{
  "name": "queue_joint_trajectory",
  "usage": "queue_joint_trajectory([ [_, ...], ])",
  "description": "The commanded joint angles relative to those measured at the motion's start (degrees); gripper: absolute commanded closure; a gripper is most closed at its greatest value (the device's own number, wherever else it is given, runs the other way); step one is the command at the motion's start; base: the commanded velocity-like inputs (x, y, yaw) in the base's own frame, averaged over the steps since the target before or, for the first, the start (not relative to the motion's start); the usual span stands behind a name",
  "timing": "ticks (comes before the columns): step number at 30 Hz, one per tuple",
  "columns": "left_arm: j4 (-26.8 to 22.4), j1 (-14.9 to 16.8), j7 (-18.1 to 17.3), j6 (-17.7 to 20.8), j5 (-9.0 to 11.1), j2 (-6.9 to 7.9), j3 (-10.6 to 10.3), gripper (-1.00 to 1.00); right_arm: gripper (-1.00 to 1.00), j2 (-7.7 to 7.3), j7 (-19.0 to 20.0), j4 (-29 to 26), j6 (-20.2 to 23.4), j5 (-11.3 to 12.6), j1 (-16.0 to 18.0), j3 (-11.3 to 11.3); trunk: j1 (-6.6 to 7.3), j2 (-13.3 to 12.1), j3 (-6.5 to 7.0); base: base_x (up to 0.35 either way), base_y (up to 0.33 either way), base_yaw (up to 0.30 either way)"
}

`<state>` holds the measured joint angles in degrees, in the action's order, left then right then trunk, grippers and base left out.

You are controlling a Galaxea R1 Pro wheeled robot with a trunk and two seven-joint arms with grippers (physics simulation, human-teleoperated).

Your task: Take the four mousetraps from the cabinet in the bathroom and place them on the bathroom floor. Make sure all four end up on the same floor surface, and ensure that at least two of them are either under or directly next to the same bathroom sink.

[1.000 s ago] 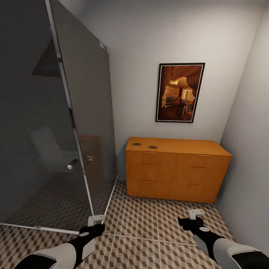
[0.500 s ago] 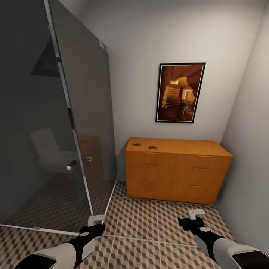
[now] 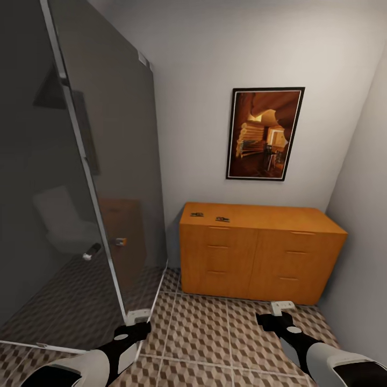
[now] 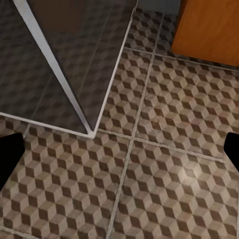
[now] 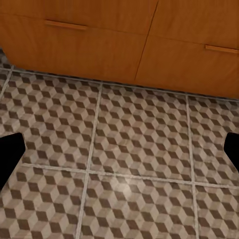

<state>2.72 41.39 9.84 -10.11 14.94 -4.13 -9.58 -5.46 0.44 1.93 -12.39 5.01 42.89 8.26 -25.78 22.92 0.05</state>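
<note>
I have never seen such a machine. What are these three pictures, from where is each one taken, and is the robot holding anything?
This is a simulated robot with two arms. The large picture comes from its head camera: below you see the left gripper and the right gripper, both open and empty. Ahead stands the orange-brown cabinet, with two small dark things on its top, likely mousetraps. A framed picture hangs above, and a glass shower wall is at the left. The other two pictures come from cameras near each gripper, looking down at the patterned bathroom floor; the black corners are fingertips.
</note>
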Motion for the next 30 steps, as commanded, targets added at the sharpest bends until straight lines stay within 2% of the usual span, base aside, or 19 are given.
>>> queue_joint_trajectory([
  [1, 0.0, 0.0, 0.0, 0.0, 0.0, 0.0, 0.0, -1.0, -1.0, -0.01, 0.0, 0.0, 0.0, 0.0, 0.0, 0.0, 0.0, 0.0, 0.0, 0.329, 0.0, 0.0],
  [19, 0.0, 0.0, 0.1, 0.1, 0.0, 0.0, 0.0, -1.0, -1.0, -0.02, 0.0, 0.0, 0.0, 0.0, 0.0, 0.0, 0.0, 0.0, 0.0, 0.33, -0.002, 0.0],
  [30, 0.0, 0.0, 0.2, 0.2, 0.0, 0.0, 0.0, -1.0, -1.0, 0.0, 0.0, 0.0, 0.0, 0.0, 0.0, 0.0, 0.0, 0.0, 0.0, 0.33, -0.074, 0.0],
])
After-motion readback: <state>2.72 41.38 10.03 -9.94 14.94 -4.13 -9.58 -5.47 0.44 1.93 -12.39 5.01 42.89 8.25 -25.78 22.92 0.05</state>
